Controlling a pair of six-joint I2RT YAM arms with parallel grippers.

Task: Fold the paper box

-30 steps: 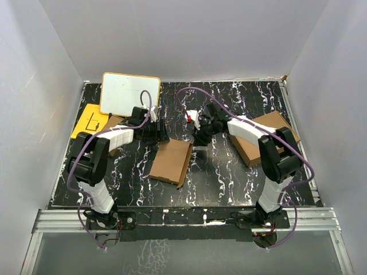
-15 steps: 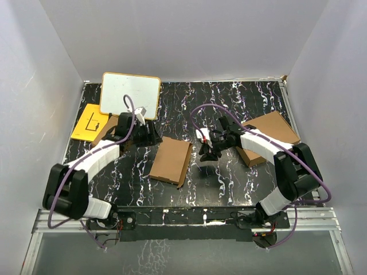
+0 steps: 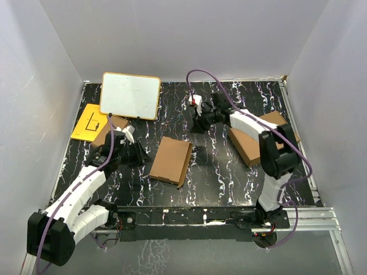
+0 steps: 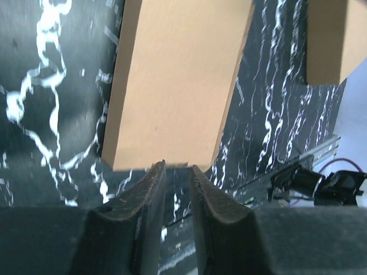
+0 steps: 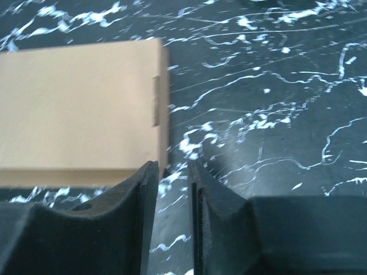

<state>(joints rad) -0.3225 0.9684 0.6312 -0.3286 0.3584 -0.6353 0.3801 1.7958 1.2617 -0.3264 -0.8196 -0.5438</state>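
- Both arms have pulled off the paper box (image 3: 171, 160) within the last second: the left gripper (image 4: 176, 168) has drawn back to the box's left side, and the right gripper (image 5: 173, 166) has moved out beyond its far right corner.
- One thing has not moved: the box lies where it was, closed and flat, touched by neither arm.
- Left jaws have narrowed from a wider spread. They now stand a slit apart with nothing between them, their tips just short of the box's near edge.
- Right jaws are likewise narrow and empty.
- My reading is that the folding is done or nearly so and the arms are clearing away. Whether every tab is seated cannot be told from above.
- Thin brown cardboard, matte and smooth, forms a shallow rectangular slab with crisp creased edges.
- Under the box, the table (image 3: 229, 172) is glossy black with white marble veining.
- Right of the box sits a larger brown box (image 3: 261, 137), plain and thicker.
- Beyond the box to the left leans a whiteboard (image 3: 130, 94), with a yellow sheet (image 3: 87, 121) further left.
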